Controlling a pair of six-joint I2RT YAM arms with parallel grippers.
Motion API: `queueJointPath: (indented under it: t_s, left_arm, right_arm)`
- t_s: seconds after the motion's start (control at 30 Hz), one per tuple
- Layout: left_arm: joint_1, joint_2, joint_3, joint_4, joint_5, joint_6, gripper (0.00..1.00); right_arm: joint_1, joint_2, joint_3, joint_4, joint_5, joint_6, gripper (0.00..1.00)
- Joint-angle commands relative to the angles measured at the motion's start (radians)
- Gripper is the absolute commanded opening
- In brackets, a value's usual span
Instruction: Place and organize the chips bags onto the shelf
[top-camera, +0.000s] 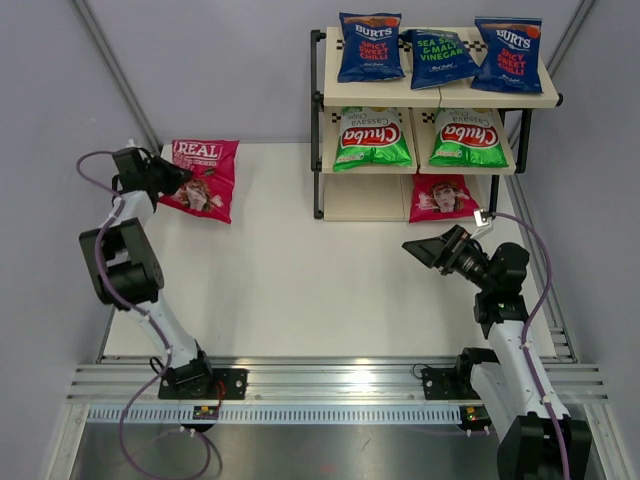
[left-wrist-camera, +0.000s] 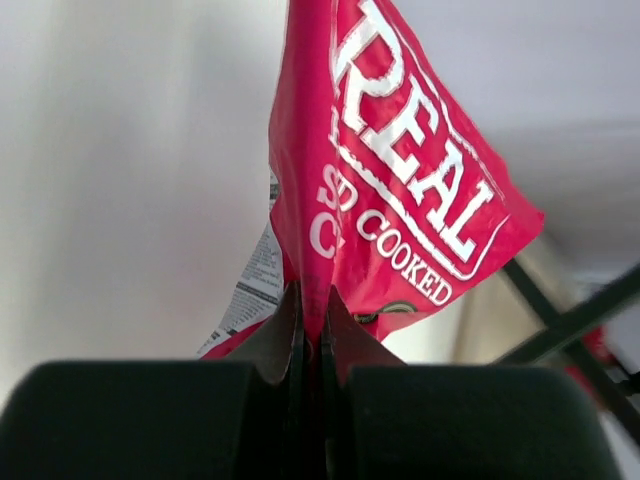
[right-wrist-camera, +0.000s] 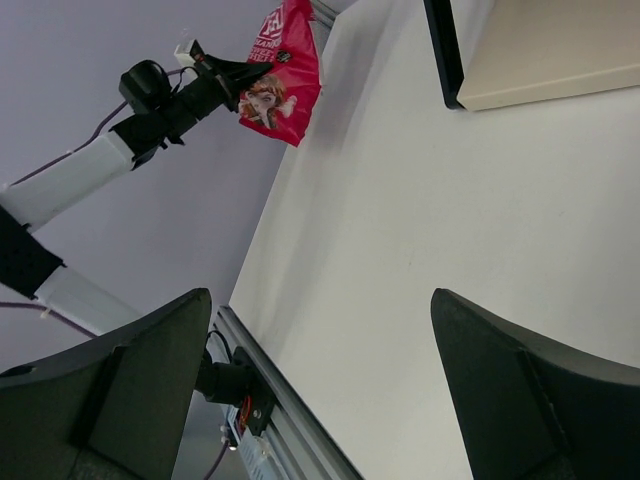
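Observation:
The shelf (top-camera: 318, 120) stands at the far right. Its top board holds three blue BURTS bags (top-camera: 370, 47), its middle board two green Chuba bags (top-camera: 372, 138), and its bottom board one pink-red REAL bag (top-camera: 442, 197) on the right half. My left gripper (top-camera: 178, 178) is at the table's far left, shut (left-wrist-camera: 312, 320) on the edge of the second REAL bag (left-wrist-camera: 400, 190), which hangs lifted and tilted (top-camera: 205, 178). That bag also shows in the right wrist view (right-wrist-camera: 285, 80). My right gripper (top-camera: 418, 248) is open and holds nothing (right-wrist-camera: 320, 295), in front of the shelf's bottom tier.
The white table (top-camera: 300, 280) lies between grey walls on both sides. An aluminium rail (top-camera: 320, 385) with both arm bases runs along the near edge. The shelf's bottom board (right-wrist-camera: 540, 60) shows at the upper right of the right wrist view.

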Motion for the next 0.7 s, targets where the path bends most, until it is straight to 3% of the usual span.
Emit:
queueJointPath:
  t_s: [0.0, 0.1, 0.2, 0.3, 0.33, 0.57, 0.67]
  left_arm:
    - [-0.004, -0.224, -0.193, 0.288, -0.067, -0.3, 0.0]
    - [-0.012, -0.372, -0.369, 0.36, -0.093, -0.425, 0.0]
    - [-0.019, -0.547, -0.498, 0.366, -0.136, -0.544, 0.0]
    - [-0.027, -0.742, -0.67, 0.375, -0.204, -0.659, 0.0]
    - [-0.027, -0.799, -0.724, 0.366, -0.216, -0.704, 0.0]
    - [-0.072, -1.199, -0.893, 0.248, -0.298, -0.902, 0.0]
    - [-0.11, -1.348, -0.934, 0.21, -0.331, -1.005, 0.0]
  right_arm:
    - [0.021, -0.015, -0.015, 0.108, -0.005, 0.015, 0.99]
    - [0.059, 0.011, -0.034, 0.232, -0.022, 0.087, 0.99]
    - [0.197, 0.072, -0.026, 0.323, 0.031, 0.115, 0.99]
    - [0.404, 0.153, -0.005, 0.373, 0.189, 0.138, 0.99]
    - [0.532, 0.193, 0.012, 0.395, 0.295, 0.133, 0.99]
    - [1.056, 0.379, 0.118, 0.548, 0.827, -0.006, 0.99]
    - [1.147, 0.523, 0.191, 0.671, 0.935, -0.066, 0.99]
